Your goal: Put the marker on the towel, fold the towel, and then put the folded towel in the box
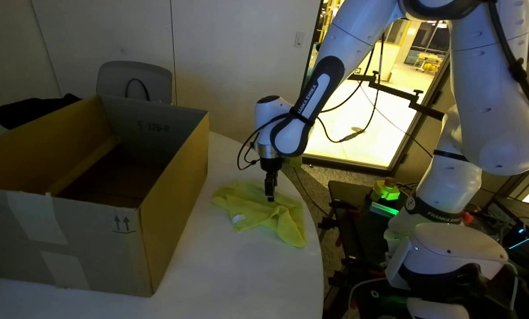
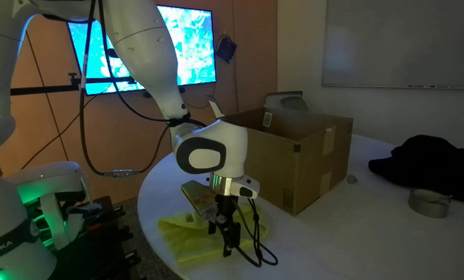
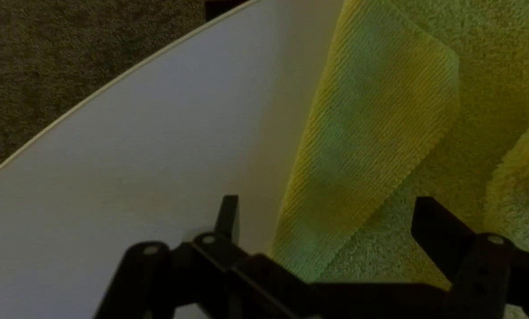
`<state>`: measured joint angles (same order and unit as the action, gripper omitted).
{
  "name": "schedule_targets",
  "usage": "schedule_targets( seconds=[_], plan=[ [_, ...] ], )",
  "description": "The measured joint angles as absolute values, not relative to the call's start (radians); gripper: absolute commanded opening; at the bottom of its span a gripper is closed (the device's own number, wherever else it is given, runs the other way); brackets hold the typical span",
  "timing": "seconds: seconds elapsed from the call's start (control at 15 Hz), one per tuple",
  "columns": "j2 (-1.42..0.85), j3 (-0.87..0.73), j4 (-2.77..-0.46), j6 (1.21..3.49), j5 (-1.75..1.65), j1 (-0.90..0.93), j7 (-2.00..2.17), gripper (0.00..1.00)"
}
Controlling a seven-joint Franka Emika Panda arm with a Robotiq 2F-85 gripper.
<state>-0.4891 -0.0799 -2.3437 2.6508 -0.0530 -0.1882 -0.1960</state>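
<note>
The yellow-green towel (image 1: 251,212) lies crumpled on the table beside the box, with raised folds. It also shows in an exterior view (image 2: 193,239). In the wrist view the towel (image 3: 357,133) has a ribbed strip turned over along its edge. My gripper (image 3: 326,199) is open and empty. One finger is over the bare table and the other over the towel, so the towel's edge lies between them. In both exterior views the gripper (image 1: 270,195) (image 2: 221,243) points down, low over the towel. The cardboard box (image 1: 175,208) (image 2: 270,167) stands open-topped. The marker is hidden or out of view.
The round white table (image 1: 242,274) has its edge close to the towel; carpet lies beyond it. The box walls rise high beside the towel. A black cloth (image 2: 430,167) and a tape roll (image 2: 428,206) lie on the table. A chair (image 1: 135,79) stands behind the box.
</note>
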Motion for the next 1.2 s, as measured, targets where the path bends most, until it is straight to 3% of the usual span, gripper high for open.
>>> schedule_targets(
  seconds=[0.2,0.27,0.4,0.93,1.2],
  plan=[
    [-0.538,-0.069,-2.311,2.666,-0.051,-0.203,-0.201,0.95],
    [-0.544,-0.069,-2.306,2.666,-0.051,-0.206,-0.201,0.79],
    [-0.551,-0.070,-2.299,2.666,-0.051,-0.211,-0.201,0.61],
    [-0.553,-0.070,-2.277,2.662,-0.051,-0.231,-0.209,0.02],
    [-0.543,-0.070,-2.269,2.658,-0.057,-0.228,-0.212,0.02]
  ],
)
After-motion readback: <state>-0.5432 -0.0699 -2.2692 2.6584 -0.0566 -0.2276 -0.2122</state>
